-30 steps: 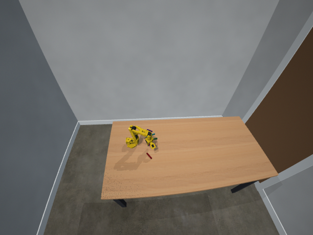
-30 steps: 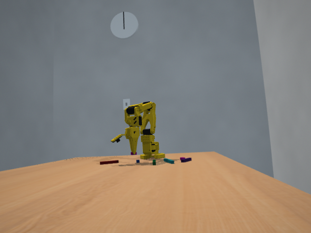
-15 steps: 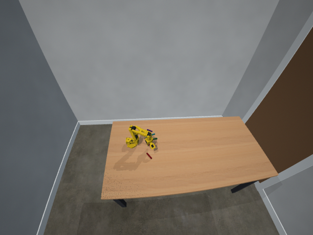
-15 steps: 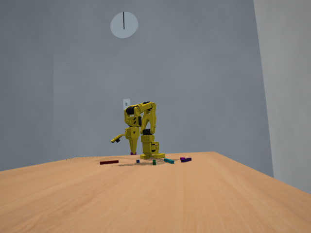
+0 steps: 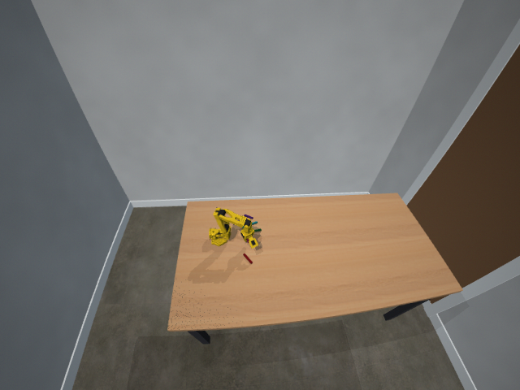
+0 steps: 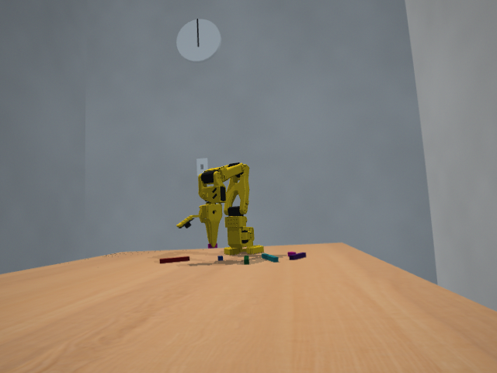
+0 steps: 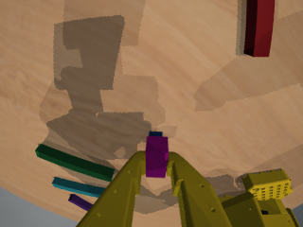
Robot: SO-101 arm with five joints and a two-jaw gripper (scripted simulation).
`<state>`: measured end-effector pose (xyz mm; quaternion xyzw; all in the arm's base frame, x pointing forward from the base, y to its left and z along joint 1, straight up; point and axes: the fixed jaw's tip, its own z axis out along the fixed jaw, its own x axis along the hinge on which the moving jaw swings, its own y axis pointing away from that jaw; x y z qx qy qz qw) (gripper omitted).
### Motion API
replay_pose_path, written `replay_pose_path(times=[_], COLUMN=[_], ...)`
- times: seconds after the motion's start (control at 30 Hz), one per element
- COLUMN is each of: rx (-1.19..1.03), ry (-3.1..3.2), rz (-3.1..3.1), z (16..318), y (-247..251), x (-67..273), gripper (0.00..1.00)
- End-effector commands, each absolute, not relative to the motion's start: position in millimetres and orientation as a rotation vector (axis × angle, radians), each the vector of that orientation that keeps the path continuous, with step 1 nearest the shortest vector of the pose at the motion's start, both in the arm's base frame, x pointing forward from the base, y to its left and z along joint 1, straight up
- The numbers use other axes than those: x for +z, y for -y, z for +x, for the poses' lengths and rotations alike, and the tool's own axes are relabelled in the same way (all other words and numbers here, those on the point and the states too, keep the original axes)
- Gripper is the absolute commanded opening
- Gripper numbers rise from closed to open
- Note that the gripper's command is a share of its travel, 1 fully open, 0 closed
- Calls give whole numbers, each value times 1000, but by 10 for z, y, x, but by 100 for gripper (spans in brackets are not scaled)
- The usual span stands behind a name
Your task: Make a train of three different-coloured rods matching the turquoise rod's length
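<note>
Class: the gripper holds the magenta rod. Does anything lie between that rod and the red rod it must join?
Nothing lies there; the blue rod is on the other side of the magenta rod held in the gripper, away from the red rod.

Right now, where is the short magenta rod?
In the wrist view, the short magenta rod sits pinched in the yellow gripper, just above the wooden table, hiding most of the small blue rod.
</note>
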<state>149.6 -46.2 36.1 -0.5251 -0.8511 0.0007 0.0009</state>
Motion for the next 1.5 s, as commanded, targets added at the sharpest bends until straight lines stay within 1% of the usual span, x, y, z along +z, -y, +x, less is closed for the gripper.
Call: replay_pose_path(times=[0.0,0.43,1.07,1.47], rx=[-23,-23,-23,-20], ry=[2731,2731,2731,2723], rz=[-1685,-1685,-1685,-1680], z=[1585,1587,1598,1587], y=[504,504,508,503], x=[458,446,273,237], gripper=[0,0,0,0])
